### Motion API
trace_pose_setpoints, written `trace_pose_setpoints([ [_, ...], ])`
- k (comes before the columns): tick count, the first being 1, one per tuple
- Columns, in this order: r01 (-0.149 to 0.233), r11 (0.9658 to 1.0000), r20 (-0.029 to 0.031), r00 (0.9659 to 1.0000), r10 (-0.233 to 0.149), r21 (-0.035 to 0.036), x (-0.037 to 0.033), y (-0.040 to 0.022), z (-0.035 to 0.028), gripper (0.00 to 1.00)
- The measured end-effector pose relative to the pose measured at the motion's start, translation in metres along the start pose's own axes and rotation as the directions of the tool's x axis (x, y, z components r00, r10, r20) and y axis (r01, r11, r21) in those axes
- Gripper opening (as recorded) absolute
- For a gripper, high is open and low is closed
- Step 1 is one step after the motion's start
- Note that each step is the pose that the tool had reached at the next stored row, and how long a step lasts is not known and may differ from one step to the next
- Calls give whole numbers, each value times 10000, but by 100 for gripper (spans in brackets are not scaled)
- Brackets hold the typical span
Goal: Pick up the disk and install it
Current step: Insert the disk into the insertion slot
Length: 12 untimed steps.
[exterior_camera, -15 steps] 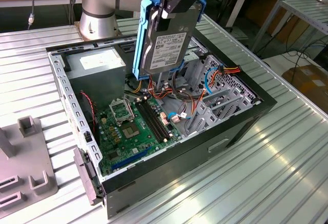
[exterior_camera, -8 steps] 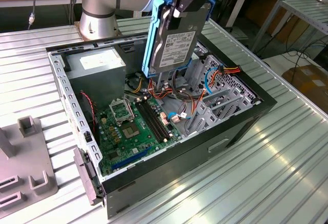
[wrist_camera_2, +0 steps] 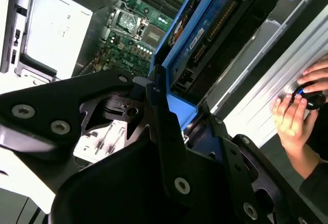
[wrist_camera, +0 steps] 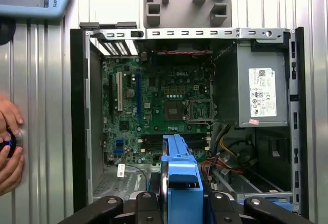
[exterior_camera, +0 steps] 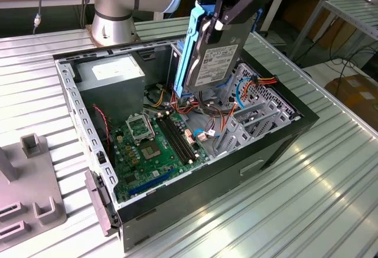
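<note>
Blue plastic frames the silver disk (exterior_camera: pixel 209 57). In the exterior view it hangs on edge, slightly tilted, above the open computer case (exterior_camera: pixel 75 101) and clear of the parts inside. The black gripper (exterior_camera: pixel 227 4) is clamped on its upper end. Below it a green circuit board (exterior_camera: pixel 155 146) lies on the case floor. A grey power box (exterior_camera: pixel 112 75) sits in the far corner, toward the exterior view's left. The case stands on a ribbed metal table (exterior_camera: pixel 307 199).

Second wrist view: the black fingers (wrist_camera_2: pixel 163 116) press against the disk (wrist_camera_2: pixel 205 34) at its blue frame. A person's hand (wrist_camera_2: pixel 294 111) rests on a small dark round object on the table beside the case.

First wrist view: the disk (wrist_camera: pixel 179 172) is seen end-on, gripped between the fingers, with the open case (wrist_camera: pixel 189 33), circuit board (wrist_camera: pixel 154 101) and power box (wrist_camera: pixel 261 85) beneath.
</note>
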State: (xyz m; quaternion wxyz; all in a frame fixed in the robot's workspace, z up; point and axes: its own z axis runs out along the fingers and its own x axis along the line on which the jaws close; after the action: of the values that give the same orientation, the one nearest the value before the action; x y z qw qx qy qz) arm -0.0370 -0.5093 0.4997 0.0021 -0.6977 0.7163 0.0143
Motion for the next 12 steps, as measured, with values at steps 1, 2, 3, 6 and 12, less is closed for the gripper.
trace_pose_setpoints([
  [1,0,10000,-2,10000,0,0,42,-1,0,37],
  [2,0,10000,0,10000,0,0,70,-2,1,37],
  [3,0,10000,-1,10000,0,0,103,-3,2,37],
  [6,0,10000,-1,10000,0,0,203,-6,4,37],
  [12,0,10000,-6,10000,0,-1,360,-23,6,37],
])
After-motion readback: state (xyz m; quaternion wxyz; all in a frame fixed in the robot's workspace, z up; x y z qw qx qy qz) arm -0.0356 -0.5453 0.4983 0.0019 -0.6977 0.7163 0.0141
